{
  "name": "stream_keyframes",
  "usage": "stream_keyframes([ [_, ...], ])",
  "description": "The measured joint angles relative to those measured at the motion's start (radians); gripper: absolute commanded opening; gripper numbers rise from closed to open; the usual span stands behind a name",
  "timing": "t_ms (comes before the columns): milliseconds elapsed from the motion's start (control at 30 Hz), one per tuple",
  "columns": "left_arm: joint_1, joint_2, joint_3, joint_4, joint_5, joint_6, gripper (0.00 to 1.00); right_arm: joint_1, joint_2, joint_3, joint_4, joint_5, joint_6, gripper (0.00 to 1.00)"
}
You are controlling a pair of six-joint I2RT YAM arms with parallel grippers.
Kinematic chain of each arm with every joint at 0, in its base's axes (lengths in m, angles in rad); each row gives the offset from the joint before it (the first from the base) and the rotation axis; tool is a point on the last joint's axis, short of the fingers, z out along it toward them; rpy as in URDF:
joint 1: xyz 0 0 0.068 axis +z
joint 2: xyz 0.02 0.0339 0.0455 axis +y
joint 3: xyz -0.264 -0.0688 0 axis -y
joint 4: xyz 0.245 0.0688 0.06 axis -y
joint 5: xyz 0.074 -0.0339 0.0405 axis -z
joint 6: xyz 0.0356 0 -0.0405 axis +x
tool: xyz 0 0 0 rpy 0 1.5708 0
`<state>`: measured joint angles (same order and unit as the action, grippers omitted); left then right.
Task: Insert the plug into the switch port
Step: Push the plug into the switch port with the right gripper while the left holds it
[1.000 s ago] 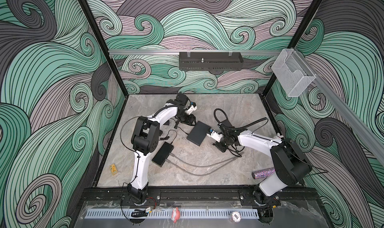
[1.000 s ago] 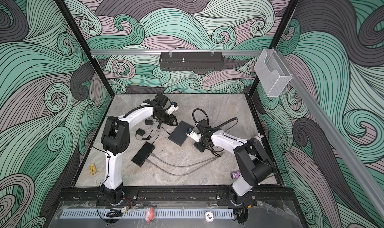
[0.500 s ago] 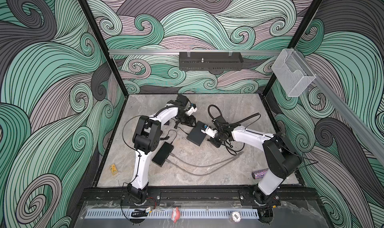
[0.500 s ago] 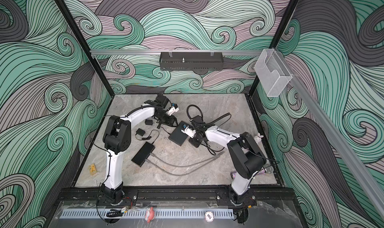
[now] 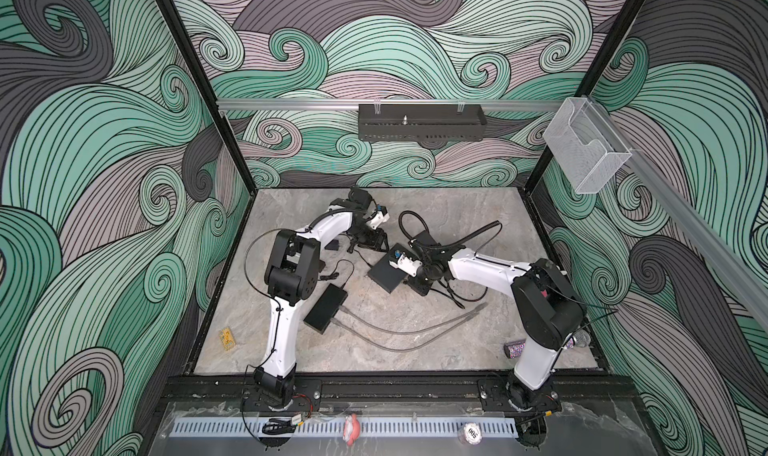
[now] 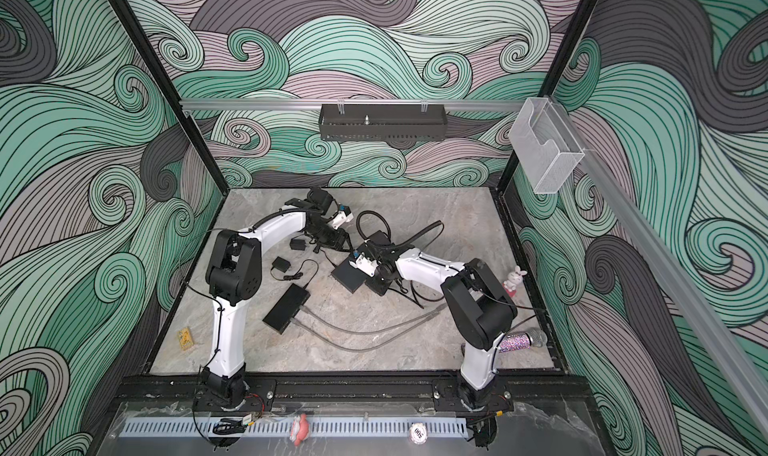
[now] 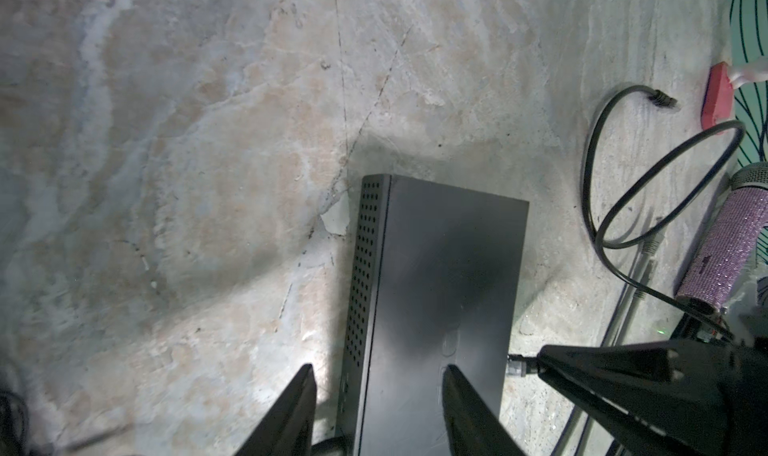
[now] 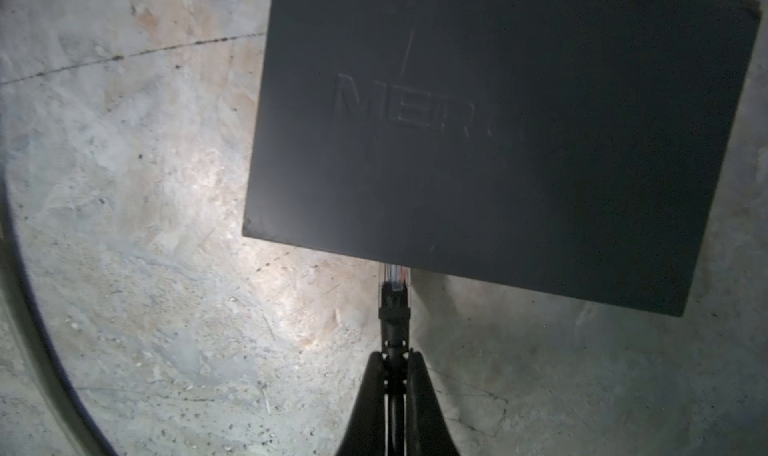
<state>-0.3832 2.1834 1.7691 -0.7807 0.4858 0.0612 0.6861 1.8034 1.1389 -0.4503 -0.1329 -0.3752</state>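
Right pincer (image 8: 395, 357) pinching plug (image 8: 395, 304), tip meeting switch (image 8: 498, 142) edge

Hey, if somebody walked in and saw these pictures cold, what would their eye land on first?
Probably the swirling teal, mauve and grey wave-patterned walls all round the cell. Then, in the middle, the right gripper pinching a clear-tipped black plug at the edge of a flat black switch box, with the left gripper open over the same box. A glittery lilac microphone lies in the near right corner.
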Motion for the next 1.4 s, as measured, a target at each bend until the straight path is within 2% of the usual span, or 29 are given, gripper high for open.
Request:
stream_keyframes([
  [167,0.016,0.0,0.005,-0.008,0.013,0.0,0.52,0.042,-0.002,-0.031,0.074,0.01,0.098,0.0],
  [433,0.03,-0.001,0.018,-0.021,0.024,0.014,0.52,0.046,-0.069,-0.262,0.339,0.06,0.302,0.0],
  [567,0.036,0.0,0.024,-0.043,0.038,0.04,0.52,0.062,-0.075,-0.328,0.481,0.073,0.351,0.0],
  [867,0.036,0.01,0.048,-0.089,0.051,0.079,0.53,0.101,-0.055,-0.383,0.67,0.131,0.367,0.0],
  [1400,0.036,0.118,0.064,-0.104,0.059,0.077,0.53,0.124,-0.106,-0.452,0.702,0.226,0.393,0.0],
])
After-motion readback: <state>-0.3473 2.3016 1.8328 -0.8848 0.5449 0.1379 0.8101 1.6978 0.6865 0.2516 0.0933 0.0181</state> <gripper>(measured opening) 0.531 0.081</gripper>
